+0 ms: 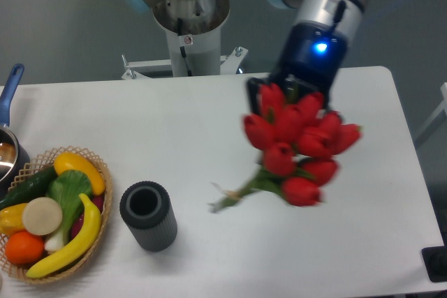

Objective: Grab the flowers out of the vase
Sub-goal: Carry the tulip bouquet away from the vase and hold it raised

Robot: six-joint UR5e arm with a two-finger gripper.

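Flowers [297,146], a bunch of red tulips, hang in the air over the middle-right of the white table [363,228], stems trailing down-left with their tips clear of the dark ribbed vase [148,215], which stands upright and empty well to the left beside a wicker basket [98,165] of fruit and vegetables. The gripper [293,99] sits behind the blooms, which hide most of its fingers, and it is clamped on the bunch. Blurred and tilted, the bunch could slip loose if the hold is light.
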